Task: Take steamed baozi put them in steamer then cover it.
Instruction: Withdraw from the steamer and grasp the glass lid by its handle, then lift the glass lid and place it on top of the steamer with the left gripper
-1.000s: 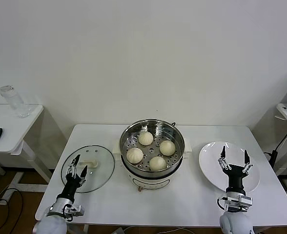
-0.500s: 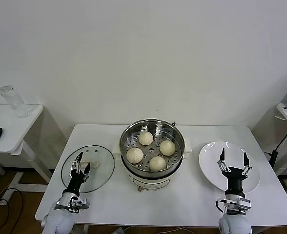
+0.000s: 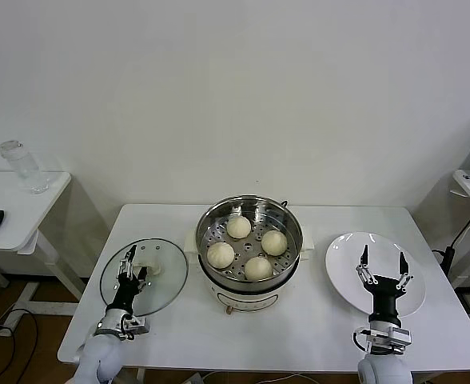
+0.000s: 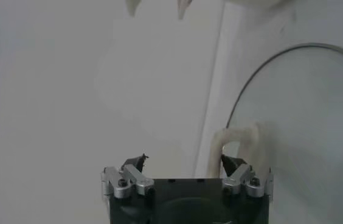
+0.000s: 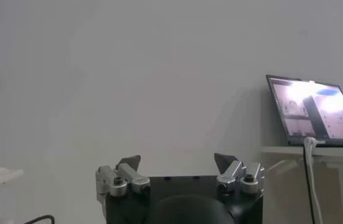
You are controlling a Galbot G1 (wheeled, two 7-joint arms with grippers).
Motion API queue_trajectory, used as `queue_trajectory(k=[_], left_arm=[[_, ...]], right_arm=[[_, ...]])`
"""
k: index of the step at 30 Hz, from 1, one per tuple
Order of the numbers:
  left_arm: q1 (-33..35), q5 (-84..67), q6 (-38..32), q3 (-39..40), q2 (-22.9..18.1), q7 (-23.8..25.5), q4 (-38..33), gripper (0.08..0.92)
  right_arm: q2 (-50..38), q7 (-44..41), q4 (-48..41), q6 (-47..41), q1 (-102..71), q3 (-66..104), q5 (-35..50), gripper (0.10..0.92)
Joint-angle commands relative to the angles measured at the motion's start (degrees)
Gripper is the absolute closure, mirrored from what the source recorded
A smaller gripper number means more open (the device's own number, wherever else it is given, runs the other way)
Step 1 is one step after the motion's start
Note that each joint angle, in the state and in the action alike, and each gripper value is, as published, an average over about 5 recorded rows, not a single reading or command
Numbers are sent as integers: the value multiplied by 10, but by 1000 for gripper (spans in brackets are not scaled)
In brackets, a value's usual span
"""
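- Steamer (image 3: 251, 240) of shiny steel sits uncovered at the middle of the white table (image 3: 299, 320), on its cream base.
- Four steamed baozi (image 3: 248, 249) rest on the perforated tray inside: one at 12 o'clock, one at 3 o'clock, one at 6 o'clock, one at 9 o'clock, each apart from the others.
- The glass lid (image 3: 165, 282) lies flat on the table at 9 o'clock of the steamer, just beside its base.
- The left gripper (image 3: 129, 266) hangs over the lid close to its cream handle (image 4: 237, 141), jaws wide and holding nothing.
- The right gripper (image 3: 381, 267) stands over the white plate (image 3: 343, 272) at 3 o'clock of the steamer, jaws wide and holding nothing.
- A laptop (image 5: 313, 111) shows in the right wrist view.
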Motion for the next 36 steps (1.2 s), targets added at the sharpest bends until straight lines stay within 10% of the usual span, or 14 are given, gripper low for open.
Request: queue_trajectory(k=[1, 25, 36], left_arm=[[-28, 12, 3, 0, -4, -7, 38, 177], [-26, 23, -30, -9, -9, -18, 55, 780], [-17, 1, -14, -97, 47, -26, -100, 805]], right_arm=[[1, 0, 5, -1, -1, -1, -3, 203], [-3, 3, 22, -15, 3, -2, -4, 203], [-3, 2, 21, -14, 5, -4, -5, 203]])
